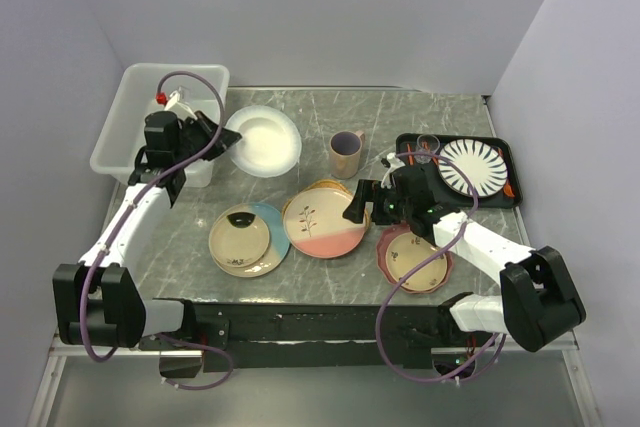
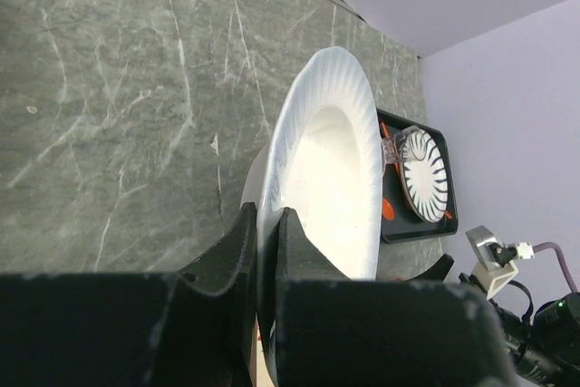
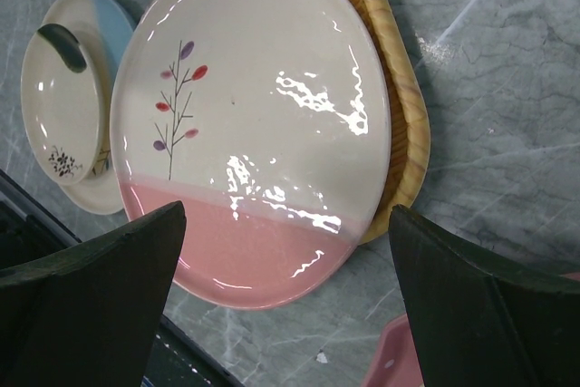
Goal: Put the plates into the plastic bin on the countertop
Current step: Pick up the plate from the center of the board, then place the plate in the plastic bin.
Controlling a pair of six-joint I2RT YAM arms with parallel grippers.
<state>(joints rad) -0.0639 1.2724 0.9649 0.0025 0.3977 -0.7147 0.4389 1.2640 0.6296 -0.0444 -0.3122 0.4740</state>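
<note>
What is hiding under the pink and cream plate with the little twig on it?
A wood-coloured plate: only its rim peeks out past the pink and cream plate. Its middle is covered, so anything else beneath cannot be seen.

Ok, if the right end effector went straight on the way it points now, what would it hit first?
Most likely the cream-and-pink plate with the twig motif. In the wrist view it fills the gap between the open fingers of the right end effector. It lies on a wood-coloured dish. Depth is hard to judge.

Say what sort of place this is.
Likely a robotics lab staged as a kitchen counter: marble-look countertop, plain walls boxing it in, two robot arms bolted at its near edge.
</note>
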